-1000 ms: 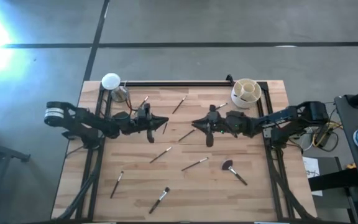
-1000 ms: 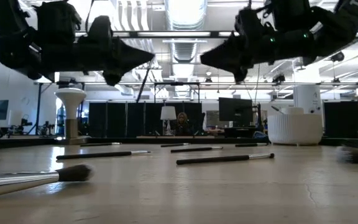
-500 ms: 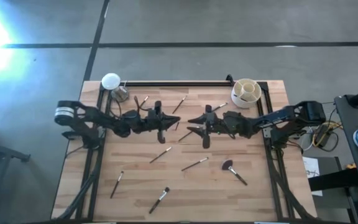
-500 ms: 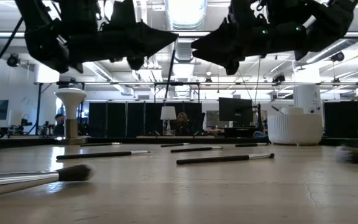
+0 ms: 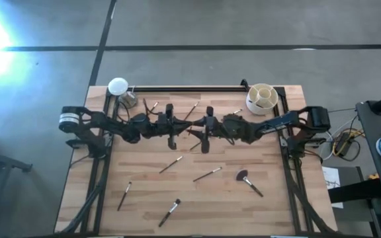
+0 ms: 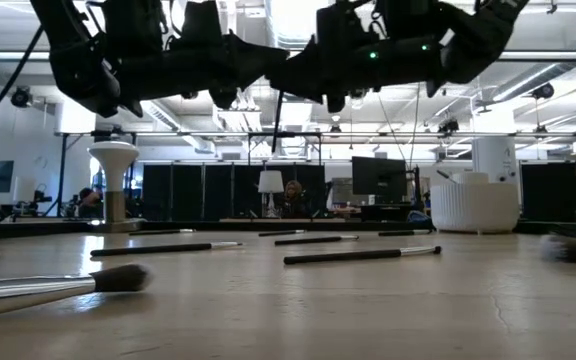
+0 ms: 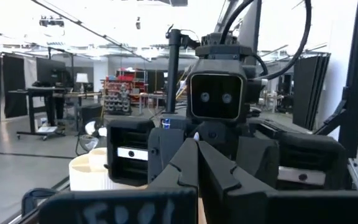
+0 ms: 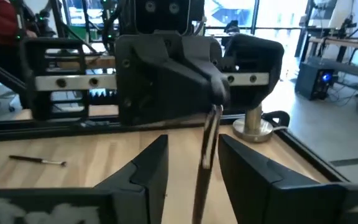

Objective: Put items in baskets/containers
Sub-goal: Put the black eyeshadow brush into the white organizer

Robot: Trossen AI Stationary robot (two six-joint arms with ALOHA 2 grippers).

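My left gripper (image 5: 182, 128) hangs over the table's middle, shut on a thin makeup brush (image 8: 206, 146). My right gripper (image 5: 197, 129) faces it, open. Its two fingers (image 8: 149, 163) stand on either side of the hanging brush without touching it. In the low view the brush (image 6: 276, 110) shows as a thin line under the two meeting grippers. Several other brushes lie flat on the wood, among them a fluffy-headed one (image 5: 247, 180). The cream-white cup (image 5: 261, 98) stands at the far right corner. My left gripper pinches the brush's upper end (image 8: 215, 107) between its two fingertips. The fingers come level from the table's left side and lie across the brush. The brush hangs below them nearly upright, clear of the table.
A flat white disc on a brass-coloured stand (image 5: 118, 86) stands at the far left corner. Loose brushes lie at the middle (image 5: 170, 164), (image 5: 207, 174), near the front edge (image 5: 124, 196), (image 5: 169, 211), and toward the far edge (image 5: 190, 111). A black rail (image 5: 184, 88) runs along the far edge.
My left gripper has carried the hanging brush toward the table's right and slightly up, then held still. My right gripper has moved toward the table's left, opened wider, and come around the brush.
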